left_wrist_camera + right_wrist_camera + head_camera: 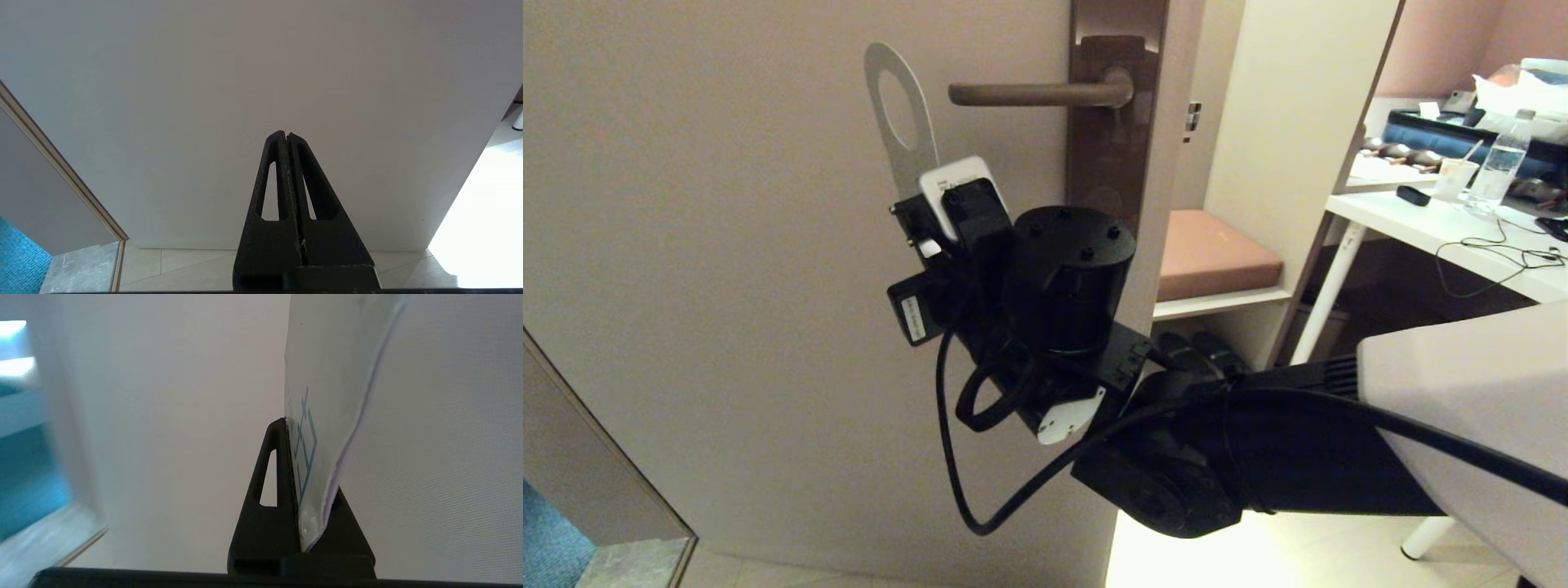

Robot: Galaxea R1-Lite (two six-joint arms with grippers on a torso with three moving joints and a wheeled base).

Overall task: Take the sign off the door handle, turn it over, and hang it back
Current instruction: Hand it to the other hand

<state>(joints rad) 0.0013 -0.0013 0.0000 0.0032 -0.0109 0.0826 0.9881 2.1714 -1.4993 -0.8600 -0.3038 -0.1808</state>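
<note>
My right gripper [956, 214] is shut on the lower part of the sign [905, 170] and holds it upright in front of the door, off the door handle [1029, 94]. The sign's round hole stands just left of the lever's free tip, at about its height. The lever is bare and juts left from its dark plate [1115, 147]. In the right wrist view the sign [335, 375] shows a pale face with blue line print, slightly bent, clamped in the gripper [292, 428]. My left gripper [286, 134] is shut and empty, low, facing the door's lower part.
The beige door [727, 245] fills the left. Right of its edge is a shelf with a pink cushion [1213, 261]. A white table [1437, 233] at the far right holds a water bottle [1499, 167], a cup and cables. A frame edge [621, 474] runs at lower left.
</note>
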